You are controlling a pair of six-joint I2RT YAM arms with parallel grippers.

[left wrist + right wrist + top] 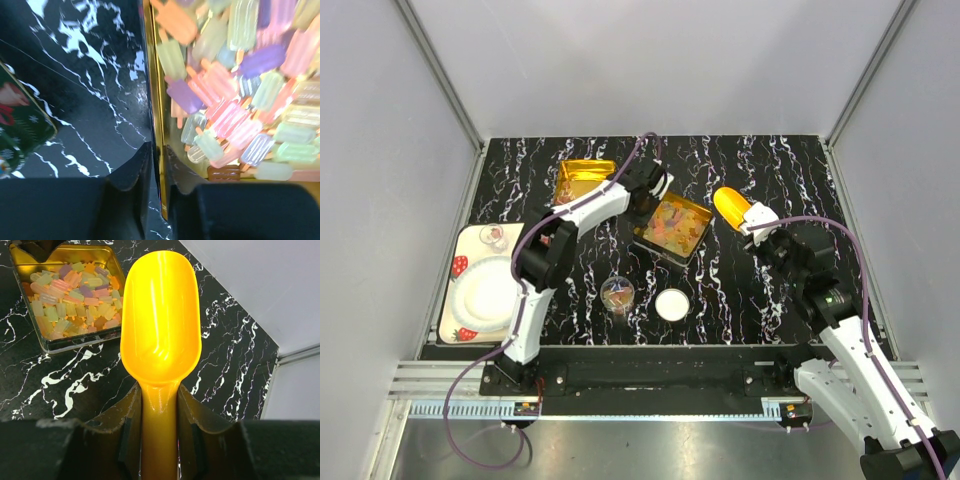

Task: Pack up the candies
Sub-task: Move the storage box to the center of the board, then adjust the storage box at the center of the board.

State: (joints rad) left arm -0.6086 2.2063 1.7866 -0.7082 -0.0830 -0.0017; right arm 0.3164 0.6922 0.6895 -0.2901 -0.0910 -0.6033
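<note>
The candies [235, 100] are small pastel popsicle-shaped pieces heaped in a square gold tin [655, 245] at mid-table; they also show in the right wrist view as candies [75, 295] in the tin [80, 342]. My left gripper [642, 205] straddles the tin's left wall [157, 100]. In the left wrist view the gripper [159, 150] has one finger outside and one inside, pinched on the wall. My right gripper [760, 222] hovers right of the tin, shut on the handle of a yellow-orange scoop [731, 206]. The scoop's bowl [160, 320] is empty, and the gripper [159, 390] clamps its stem.
A second gold tin [585, 178] lies behind and to the left of the candy tin, its green patterned side [20, 125] near my left fingers. A tray [455, 325] at the left edge holds a white plate [492, 288] and a small glass [494, 237]. A glass jar [617, 293] and a white lid [671, 304] sit near the front.
</note>
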